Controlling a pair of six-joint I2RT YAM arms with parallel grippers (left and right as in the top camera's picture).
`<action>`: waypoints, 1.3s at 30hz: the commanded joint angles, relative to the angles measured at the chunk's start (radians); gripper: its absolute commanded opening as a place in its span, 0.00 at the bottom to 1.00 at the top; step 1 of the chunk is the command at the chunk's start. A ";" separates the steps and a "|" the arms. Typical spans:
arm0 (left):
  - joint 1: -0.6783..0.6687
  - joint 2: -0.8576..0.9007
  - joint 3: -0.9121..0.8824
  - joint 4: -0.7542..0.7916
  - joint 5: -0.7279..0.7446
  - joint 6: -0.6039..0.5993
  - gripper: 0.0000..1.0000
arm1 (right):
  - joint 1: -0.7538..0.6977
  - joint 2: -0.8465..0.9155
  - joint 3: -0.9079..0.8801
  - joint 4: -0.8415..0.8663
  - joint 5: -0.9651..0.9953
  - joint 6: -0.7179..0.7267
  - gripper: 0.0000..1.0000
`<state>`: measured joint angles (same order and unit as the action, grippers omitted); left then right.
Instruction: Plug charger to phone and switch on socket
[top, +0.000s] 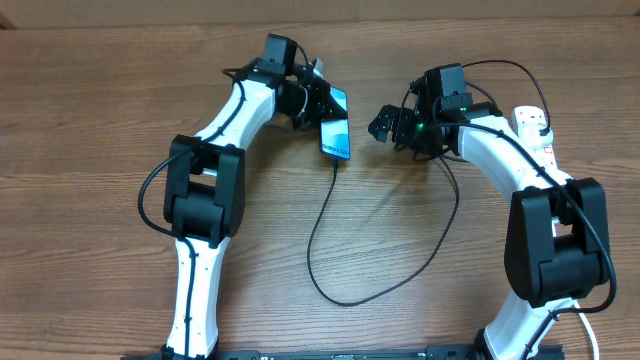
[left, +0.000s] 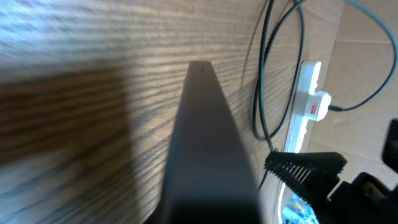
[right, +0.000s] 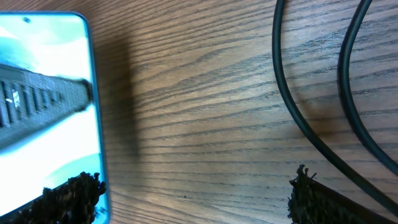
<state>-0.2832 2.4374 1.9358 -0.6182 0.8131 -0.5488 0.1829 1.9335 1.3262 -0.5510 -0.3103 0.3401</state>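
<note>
The phone (top: 336, 138), its light blue screen lit, is propped at a tilt with my left gripper (top: 325, 108) shut on its upper part. In the left wrist view it is a dark slab (left: 208, 162) running out from between the jaws. The charger cable (top: 322, 235) meets the phone's lower end, loops across the table and runs up under the right arm. My right gripper (top: 385, 125) hangs open just right of the phone, whose screen (right: 43, 68) fills the left of the right wrist view. The white socket (left: 305, 106) lies behind the right arm.
The socket strip (top: 536, 128) is largely covered by the right arm, and a red-marked white plug (left: 317, 107) sits on it. Two black cable strands (right: 292, 106) cross the wood beside the right fingers. The table's far edge is well behind both grippers.
</note>
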 joint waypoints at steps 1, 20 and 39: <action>-0.026 -0.004 -0.005 0.012 0.014 -0.017 0.04 | -0.009 -0.035 0.023 0.004 -0.006 0.004 1.00; -0.039 -0.004 -0.088 0.063 -0.032 -0.042 0.04 | -0.009 -0.035 0.023 0.005 -0.006 0.004 1.00; -0.073 -0.004 -0.112 0.080 -0.122 -0.086 0.04 | -0.009 -0.035 0.023 0.004 -0.006 0.004 1.00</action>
<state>-0.3370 2.4378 1.8343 -0.5446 0.7212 -0.5991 0.1829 1.9335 1.3262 -0.5507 -0.3103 0.3405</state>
